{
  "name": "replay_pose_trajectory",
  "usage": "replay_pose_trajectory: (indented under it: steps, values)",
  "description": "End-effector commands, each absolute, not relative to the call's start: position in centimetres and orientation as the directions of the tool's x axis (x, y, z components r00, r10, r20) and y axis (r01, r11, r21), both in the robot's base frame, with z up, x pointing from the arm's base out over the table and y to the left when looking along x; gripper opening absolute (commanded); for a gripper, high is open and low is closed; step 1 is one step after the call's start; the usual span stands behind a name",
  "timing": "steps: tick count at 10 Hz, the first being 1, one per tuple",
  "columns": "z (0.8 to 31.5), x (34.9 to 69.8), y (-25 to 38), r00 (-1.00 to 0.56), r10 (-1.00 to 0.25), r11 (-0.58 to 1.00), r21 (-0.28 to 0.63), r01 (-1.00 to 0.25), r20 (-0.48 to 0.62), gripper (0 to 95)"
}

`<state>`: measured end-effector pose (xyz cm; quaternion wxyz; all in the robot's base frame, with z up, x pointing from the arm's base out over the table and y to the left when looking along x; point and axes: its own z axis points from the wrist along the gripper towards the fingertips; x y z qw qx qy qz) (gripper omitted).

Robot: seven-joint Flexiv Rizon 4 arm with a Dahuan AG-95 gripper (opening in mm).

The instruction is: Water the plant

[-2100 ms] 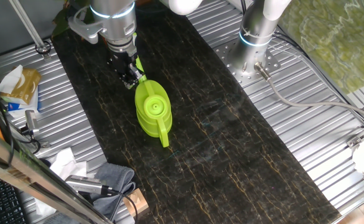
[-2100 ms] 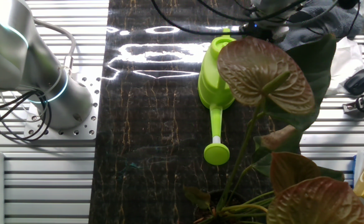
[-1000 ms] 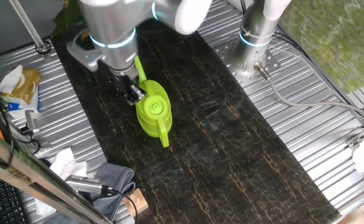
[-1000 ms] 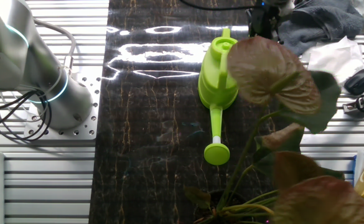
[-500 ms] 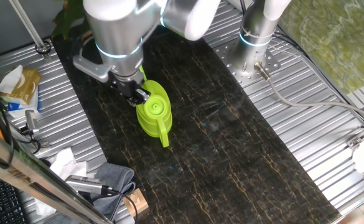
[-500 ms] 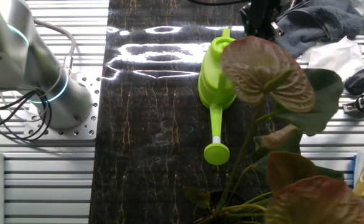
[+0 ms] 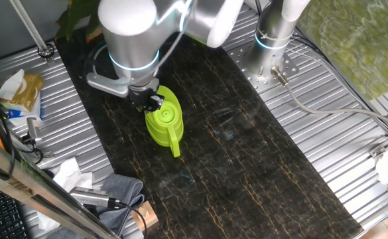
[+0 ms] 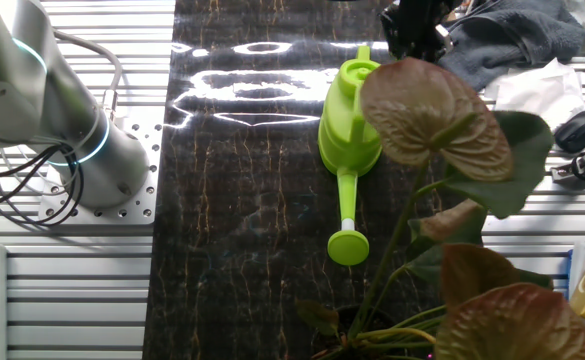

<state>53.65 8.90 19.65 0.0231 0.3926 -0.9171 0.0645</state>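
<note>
Dark marbled mat (image 7: 247,153), can (image 7: 162,119) mid-mat, upright. Gripper (image 7: 152,103) at can's body; finger gap hidden, cannot tell. Plant (image 8: 442,190) at mat's far end. Judgement: grasp handle centrally, lift level.

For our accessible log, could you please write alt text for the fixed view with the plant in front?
A lime-green watering can stands on a dark marbled table, spout toward the camera. Reddish-brown and green leaves of the plant fill the right foreground. The arm's tool hangs at the can's far side, jaws hidden.
</note>
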Motion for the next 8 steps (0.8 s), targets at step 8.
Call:
replay_pose_trajectory:
  steps: [8]
  values:
    - [18.3, 50.5, 7.2, -0.583, -0.808, 0.579, -0.075, -0.812, 0.079, 38.0]
